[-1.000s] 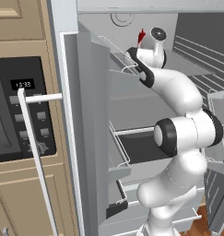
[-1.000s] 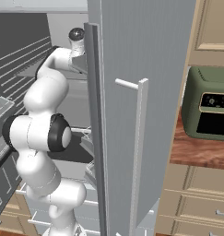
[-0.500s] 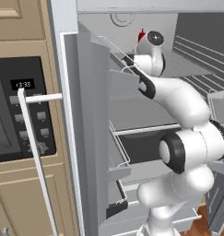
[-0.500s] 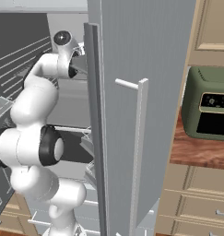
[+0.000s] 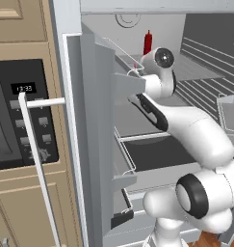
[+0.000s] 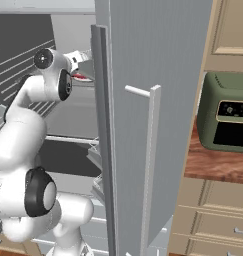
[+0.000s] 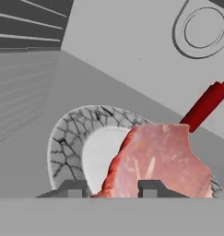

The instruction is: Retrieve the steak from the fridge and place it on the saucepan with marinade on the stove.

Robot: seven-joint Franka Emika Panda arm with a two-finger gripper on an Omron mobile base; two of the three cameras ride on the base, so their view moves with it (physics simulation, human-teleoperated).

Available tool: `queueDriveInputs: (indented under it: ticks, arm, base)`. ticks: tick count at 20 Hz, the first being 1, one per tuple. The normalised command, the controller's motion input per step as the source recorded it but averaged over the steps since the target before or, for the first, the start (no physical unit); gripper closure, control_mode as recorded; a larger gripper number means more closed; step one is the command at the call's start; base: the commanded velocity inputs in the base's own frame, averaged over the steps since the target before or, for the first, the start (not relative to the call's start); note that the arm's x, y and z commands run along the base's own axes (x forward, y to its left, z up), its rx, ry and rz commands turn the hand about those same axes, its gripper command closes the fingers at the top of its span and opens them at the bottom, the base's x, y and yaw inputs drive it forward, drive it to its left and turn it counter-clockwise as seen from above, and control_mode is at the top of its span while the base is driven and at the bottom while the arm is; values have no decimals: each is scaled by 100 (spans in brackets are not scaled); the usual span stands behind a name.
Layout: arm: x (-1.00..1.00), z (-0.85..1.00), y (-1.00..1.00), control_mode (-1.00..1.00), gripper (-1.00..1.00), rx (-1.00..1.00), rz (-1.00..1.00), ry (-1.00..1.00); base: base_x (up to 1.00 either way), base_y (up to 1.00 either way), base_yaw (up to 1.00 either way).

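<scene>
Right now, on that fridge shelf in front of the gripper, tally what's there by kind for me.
Steak: 1
Plate: 1
Red sauce bottle: 1
Total: 3

A red sauce bottle [image 7: 204,107] stands on a shelf behind a crackle-rimmed plate [image 7: 67,138]. A green toaster oven [image 6: 226,120] sits on the wooden counter [image 6: 213,167]. A black microwave [image 5: 17,116] is built into the cabinets.
</scene>
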Motion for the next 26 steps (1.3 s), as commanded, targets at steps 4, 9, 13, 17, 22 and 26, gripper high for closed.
queueDriveInputs:
  ticks: [4, 9, 13, 17, 22, 26]
  arm:
    - [-93, 49, 0, -100, 100, 0, 0, -26]
    - [-100, 61, 0, -100, 100, 0, 0, -26]
    - [-100, 49, -1, -100, 100, 3, 0, -9]
    - [-100, 30, 0, -100, 100, 7, 0, 0]
    - [-100, 1, 0, -100, 100, 5, 2, 7]
    - [-100, 0, 0, -100, 100, 2, 3, 8]
  base:
    - [0, 0, 0]
    - [0, 0, 0]
    - [0, 0, 0]
    - [0, 0, 0]
    - [0, 0, 0]
    - [0, 0, 0]
